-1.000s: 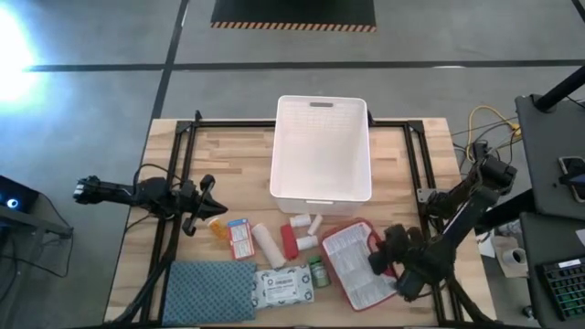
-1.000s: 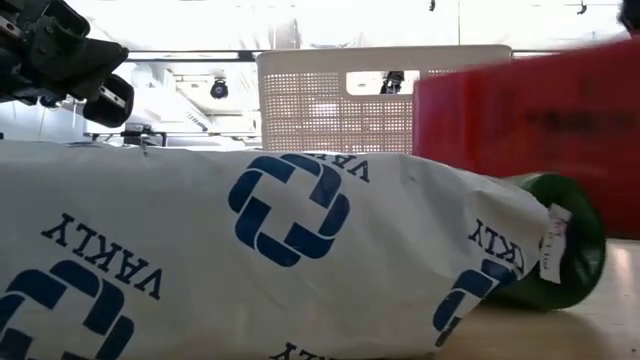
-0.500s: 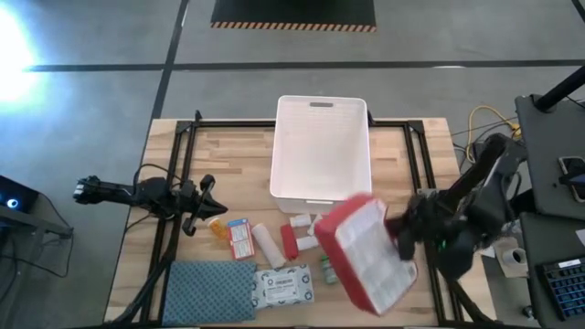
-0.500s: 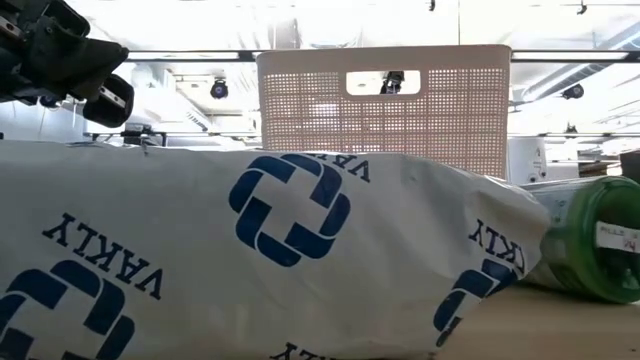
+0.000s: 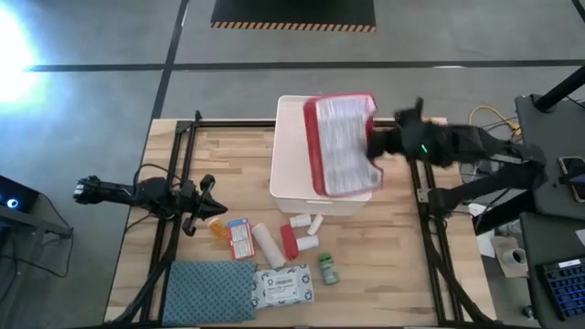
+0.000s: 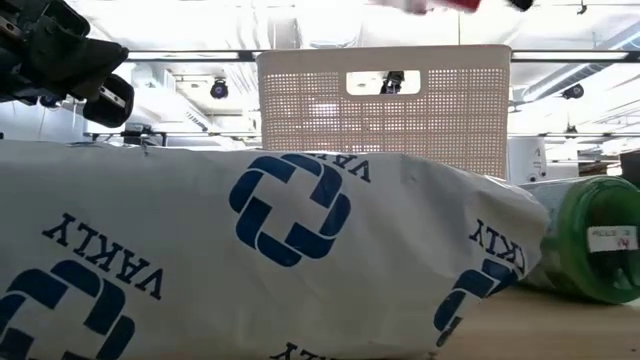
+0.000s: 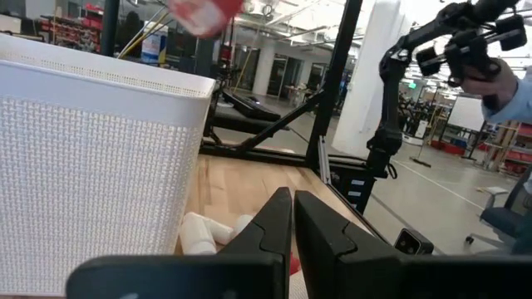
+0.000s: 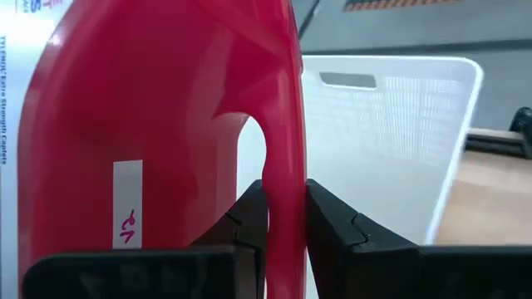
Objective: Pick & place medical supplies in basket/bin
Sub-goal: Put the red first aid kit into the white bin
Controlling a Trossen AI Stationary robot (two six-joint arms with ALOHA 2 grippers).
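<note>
My right gripper (image 5: 373, 148) is shut on the flat red-and-white first-aid pouch (image 5: 340, 146), which hovers over the white slotted bin (image 5: 291, 137). A red blur of the pouch (image 6: 430, 5) shows above the bin (image 6: 385, 110) in the low view. On the table lie the wipes packet (image 5: 284, 285), green bottle (image 5: 326, 268), red roll (image 5: 289, 241), white roll (image 5: 268, 245), small box (image 5: 239, 238) and orange bottle (image 5: 216, 225). My left gripper (image 7: 293, 218) is shut and waits at the table's left (image 5: 206, 203). My right gripper pinches the pouch's red edge (image 8: 283, 195) between its two fingers (image 8: 328, 224), on the side of the pouch toward the table's right (image 5: 368, 151). The fingers come roughly level from the right. The pouch is lifted clear above the bin, its white face upward.
A blue-grey folded cloth (image 5: 210, 291) lies at the near left corner. Small white rolls (image 5: 303, 222) sit just in front of the bin. Black frame rails (image 5: 174, 183) run along both sides of the table. The wipes packet (image 6: 250, 250) fills the low view's foreground.
My right gripper has lifted the pouch off the table's near right, carried it up and toward the far edge, and now holds it over the bin. The pouch has turned about on the way. The green bottle has shifted slightly where it lay beside the pouch.
</note>
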